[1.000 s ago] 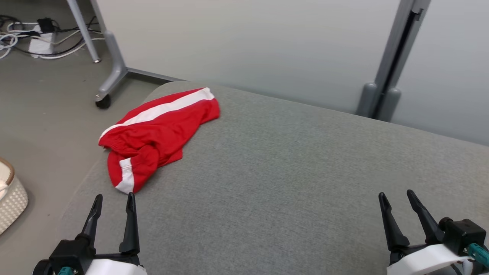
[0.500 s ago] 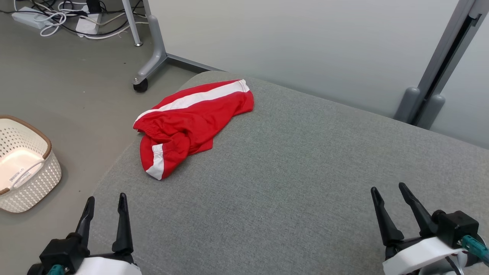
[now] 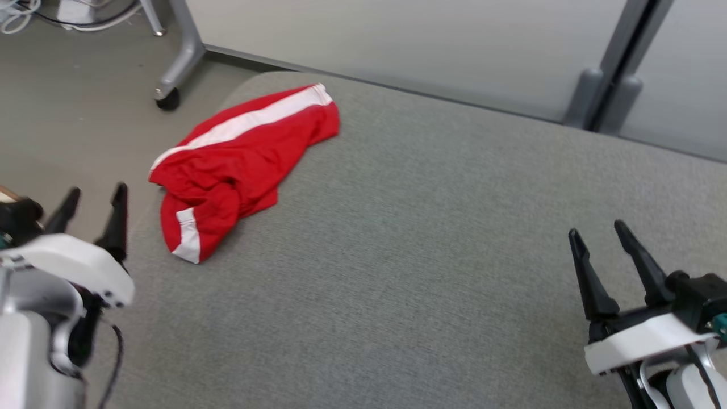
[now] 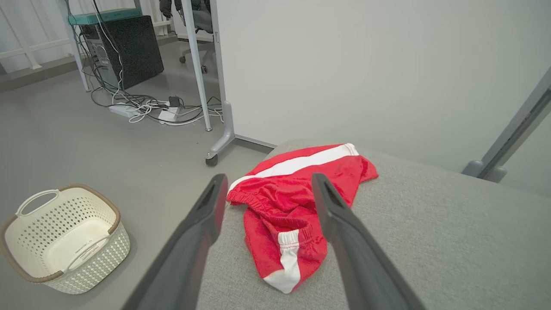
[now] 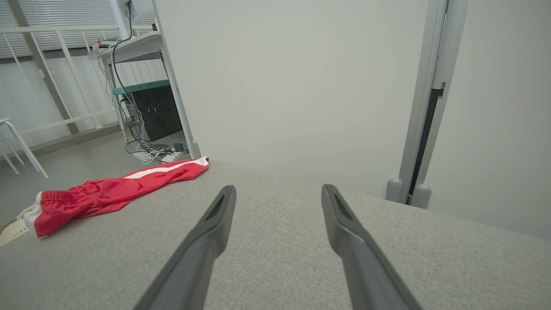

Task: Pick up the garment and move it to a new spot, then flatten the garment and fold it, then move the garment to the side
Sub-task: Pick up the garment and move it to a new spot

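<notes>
The garment (image 3: 238, 165) is a pair of red shorts with white side stripes, lying crumpled at the far left corner of the grey cushioned surface (image 3: 426, 238). My left gripper (image 3: 95, 200) is open, raised near the left edge, short of the garment's near end. The left wrist view frames the garment (image 4: 284, 202) between that gripper's spread fingers. My right gripper (image 3: 599, 234) is open at the lower right, far from the garment, which lies at the left (image 5: 116, 189) in the right wrist view. Nothing is held.
A white lattice basket (image 4: 64, 241) stands on the floor left of the cushion. A caster leg (image 3: 170, 85) of a partition stands beyond the garment, with cables (image 4: 146, 110) on the floor behind. A pale wall panel and grey post (image 3: 613, 74) back the surface.
The head camera has shifted, so the whole picture moved. My left gripper has risen and moved forward along the left edge, closer to the garment. The garment lies as before.
</notes>
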Robot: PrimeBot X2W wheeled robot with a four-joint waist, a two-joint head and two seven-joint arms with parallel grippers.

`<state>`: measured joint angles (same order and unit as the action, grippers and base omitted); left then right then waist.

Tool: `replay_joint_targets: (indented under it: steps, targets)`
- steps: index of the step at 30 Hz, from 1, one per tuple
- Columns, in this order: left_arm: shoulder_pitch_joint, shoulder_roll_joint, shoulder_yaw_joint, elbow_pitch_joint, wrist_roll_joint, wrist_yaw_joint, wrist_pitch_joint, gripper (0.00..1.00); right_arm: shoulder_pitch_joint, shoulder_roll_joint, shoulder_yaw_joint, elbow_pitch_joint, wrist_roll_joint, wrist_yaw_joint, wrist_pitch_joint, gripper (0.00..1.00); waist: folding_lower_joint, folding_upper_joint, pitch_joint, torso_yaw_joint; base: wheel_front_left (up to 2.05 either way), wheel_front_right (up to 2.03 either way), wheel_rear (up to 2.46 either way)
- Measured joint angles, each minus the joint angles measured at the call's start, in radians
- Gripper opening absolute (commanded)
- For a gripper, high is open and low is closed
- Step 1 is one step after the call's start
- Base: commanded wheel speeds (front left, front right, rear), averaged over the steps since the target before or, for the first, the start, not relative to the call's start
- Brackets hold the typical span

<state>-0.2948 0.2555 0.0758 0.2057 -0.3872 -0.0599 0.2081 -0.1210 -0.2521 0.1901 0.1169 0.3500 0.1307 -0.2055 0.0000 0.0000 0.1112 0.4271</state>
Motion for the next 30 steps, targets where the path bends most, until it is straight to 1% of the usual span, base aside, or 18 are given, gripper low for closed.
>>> replay_joint_targets:
  steps: [4,7,11,14,18,21,22,23,24,25,30]
  targets:
    - [-0.11,0.056,0.036,0.123,-0.057,-0.02,0.042,1.0,-0.045,-0.012,0.006,-0.039,-0.01,0.0,-0.001,1.0,0.0,0.0,0.055,-0.048,0.0,0.0,0.0]
    - [-0.157,0.08,0.057,0.241,-0.104,-0.036,0.068,1.0,-0.076,-0.02,0.012,-0.053,-0.015,0.0,0.002,1.0,0.0,0.0,0.099,-0.09,0.0,0.0,0.0]
    - [-0.2,0.09,0.058,0.368,-0.159,-0.054,0.093,1.0,-0.111,-0.028,0.016,-0.071,-0.017,0.0,0.003,1.0,0.0,0.0,0.157,-0.147,0.0,0.0,0.0]
    - [-0.214,0.097,0.041,0.463,-0.175,-0.061,0.12,1.0,-0.122,-0.03,0.013,-0.074,-0.018,0.0,0.002,1.0,0.0,0.0,0.196,-0.186,0.0,0.0,0.0]
    - [-0.219,0.09,0.01,0.599,-0.18,-0.063,0.168,1.0,-0.136,-0.032,0.011,-0.073,-0.018,0.0,0.0,1.0,0.0,0.0,0.234,-0.232,0.0,0.0,0.0]
    - [-0.247,0.102,0.005,0.663,-0.188,-0.063,0.163,1.0,-0.137,-0.031,0.01,-0.07,-0.018,0.0,-0.004,1.0,0.0,0.0,0.251,-0.256,0.0,0.0,0.0]
    - [-0.247,0.102,0.005,0.663,-0.188,-0.063,0.163,1.0,-0.137,-0.031,0.01,-0.07,-0.018,0.0,-0.004,1.0,0.0,0.0,0.251,-0.256,0.0,0.0,0.0]
    - [-0.255,0.105,0.001,0.679,-0.19,-0.064,0.16,0.98,-0.137,-0.03,0.009,-0.068,-0.018,0.0,-0.007,1.0,0.0,0.0,0.253,-0.261,0.0,0.0,0.0]
    - [-0.262,0.107,-0.003,0.691,-0.193,-0.064,0.154,0.21,-0.137,-0.03,0.009,-0.066,-0.018,0.0,-0.008,1.0,0.0,0.0,0.254,-0.264,0.0,0.0,0.0]
    - [-0.268,0.111,-0.01,0.701,-0.193,-0.066,0.141,0.0,-0.137,-0.028,0.009,-0.062,-0.018,0.0,-0.01,1.0,0.0,0.0,0.251,-0.264,0.0,0.0,0.0]
    - [-0.285,0.123,-0.065,0.709,-0.187,-0.067,0.087,0.0,-0.136,-0.013,0.014,-0.04,-0.017,0.0,-0.02,1.0,0.0,0.0,0.224,-0.26,0.0,0.0,0.0]
